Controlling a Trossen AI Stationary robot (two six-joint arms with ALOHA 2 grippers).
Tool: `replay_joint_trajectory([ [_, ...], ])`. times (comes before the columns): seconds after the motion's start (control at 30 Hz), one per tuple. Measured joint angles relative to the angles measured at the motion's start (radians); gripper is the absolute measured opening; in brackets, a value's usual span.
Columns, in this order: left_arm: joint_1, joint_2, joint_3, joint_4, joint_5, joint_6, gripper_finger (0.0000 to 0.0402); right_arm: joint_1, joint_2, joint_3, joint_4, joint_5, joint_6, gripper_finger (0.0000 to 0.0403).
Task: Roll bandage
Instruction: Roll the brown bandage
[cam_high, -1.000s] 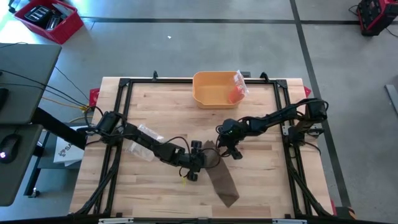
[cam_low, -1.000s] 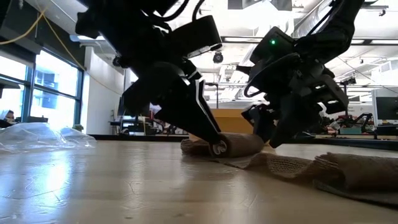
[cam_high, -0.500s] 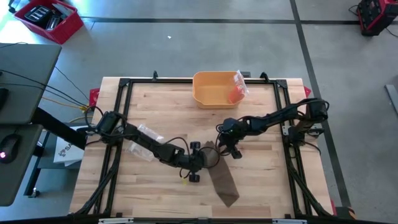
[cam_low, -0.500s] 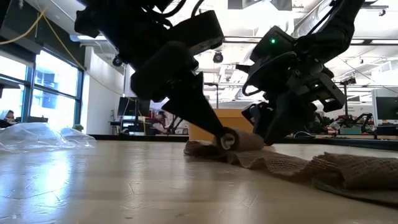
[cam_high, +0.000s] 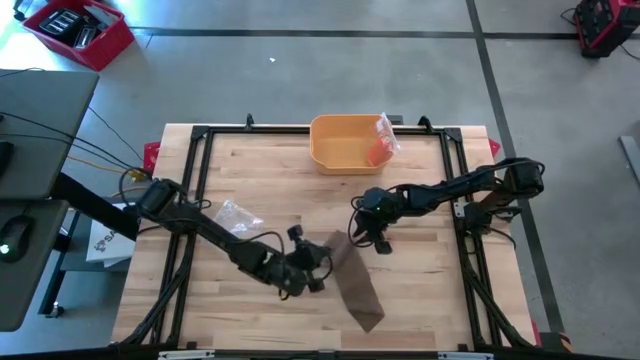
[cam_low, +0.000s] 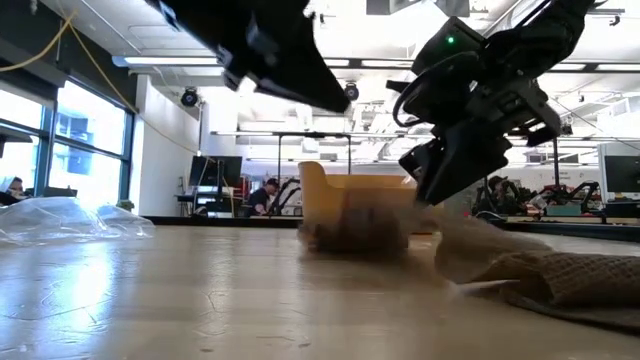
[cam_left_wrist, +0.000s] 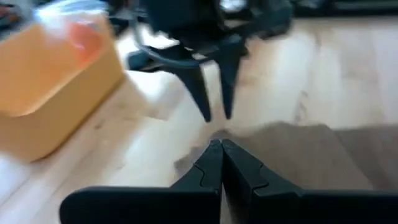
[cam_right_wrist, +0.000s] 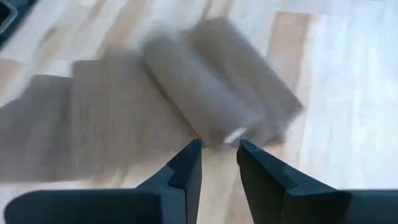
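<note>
Room: an open workshop with grey floor; in the low view, windows on the left and benches and equipment far behind the table.
Table: pale wooden top in a black frame, both arms reaching in from its sides.
Bandage: a brown strip lying near the middle of the table, running toward the near right; its far end is wound into a short roll, which the right wrist view shows lying on the flat part of the strip. In the low view the roll sits on the wood in front of the bin, the loose length trailing off to the right.
Left gripper: raised well above the table just left of the strip, near its rolled end. In its own wrist view the fingers are pressed together with nothing between them.
Right gripper: at the far end of the strip, just right of the roll. Its fingers stand a little apart, a narrow gap between them, pointing at the end of the roll and holding nothing.
Bin: orange tub at the far edge of the table, a clear packet with something orange in it.
Plastic: crumpled clear wrap on the left part of the table, beside the left arm.
Beyond the table: a red crate on the floor at the far left.
</note>
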Motion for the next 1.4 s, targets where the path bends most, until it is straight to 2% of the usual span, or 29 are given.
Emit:
replay_joint_trajectory([
  [0.13,-0.018,-0.046,-0.078,-0.004,-0.115,-0.116,0.0000,0.000,0.000,0.000,-0.005,0.109,0.027,0.0093],
  [0.23,-0.032,-0.094,-0.153,0.010,-0.158,-0.195,0.0000,-0.001,-0.010,0.000,-0.012,0.152,0.042,0.0093],
  [0.27,-0.033,-0.108,-0.174,0.027,-0.145,-0.200,0.0000,-0.001,-0.017,0.000,-0.018,0.156,0.040,0.0093],
  [0.33,-0.032,-0.124,-0.203,0.058,-0.054,-0.186,0.0000,0.001,-0.031,0.000,-0.029,0.139,0.017,0.0093],
  [0.47,-0.011,-0.122,-0.207,0.093,0.116,-0.135,0.0000,0.047,-0.051,0.000,-0.071,0.003,-0.182,0.0093],
  [0.53,0.002,-0.111,-0.207,0.106,0.153,-0.136,0.0000,0.090,-0.043,0.000,-0.079,0.006,-0.263,0.0093],
  [0.6,0.014,-0.104,-0.208,0.108,0.203,-0.141,0.0000,0.133,-0.026,0.000,-0.076,0.036,-0.300,0.0093],
  [0.7,0.030,-0.091,-0.207,0.135,0.285,-0.142,0.0000,0.187,-0.001,0.000,-0.075,0.028,-0.341,0.0093],
  [0.8,0.043,-0.076,-0.207,0.142,0.293,-0.140,0.0000,0.218,0.043,0.000,-0.019,0.048,-0.316,0.0093],
  [0.93,0.047,-0.096,-0.205,0.132,0.198,-0.123,0.0000,0.192,0.082,0.009,0.140,0.095,-0.273,0.0093],
  [1.03,0.040,-0.142,-0.183,0.105,0.144,-0.111,0.0000,0.137,0.109,0.064,0.204,0.215,-0.266,0.0094],
  [1.13,0.031,-0.186,-0.171,0.065,0.120,-0.090,0.0000,0.075,0.160,0.128,0.289,0.507,-0.261,0.0092],
  [1.17,0.027,-0.199,-0.170,0.062,0.113,-0.090,0.0000,0.060,0.166,0.145,0.294,0.571,-0.266,0.0090],
  [1.2,0.023,-0.212,-0.170,0.049,0.105,-0.091,0.0000,0.049,0.164,0.166,0.290,0.583,-0.276,0.0086],
  [1.23,0.019,-0.221,-0.170,0.046,0.099,-0.092,0.0000,0.045,0.147,0.184,0.275,0.558,-0.291,0.0082],
  [1.3,0.010,-0.237,-0.169,0.038,0.095,-0.100,0.0000,0.046,0.094,0.206,0.187,0.433,-0.315,0.0074],
  [1.4,-0.006,-0.239,-0.170,0.006,0.097,-0.131,0.0000,0.051,0.030,0.220,-0.035,0.167,-0.387,0.0064],
])
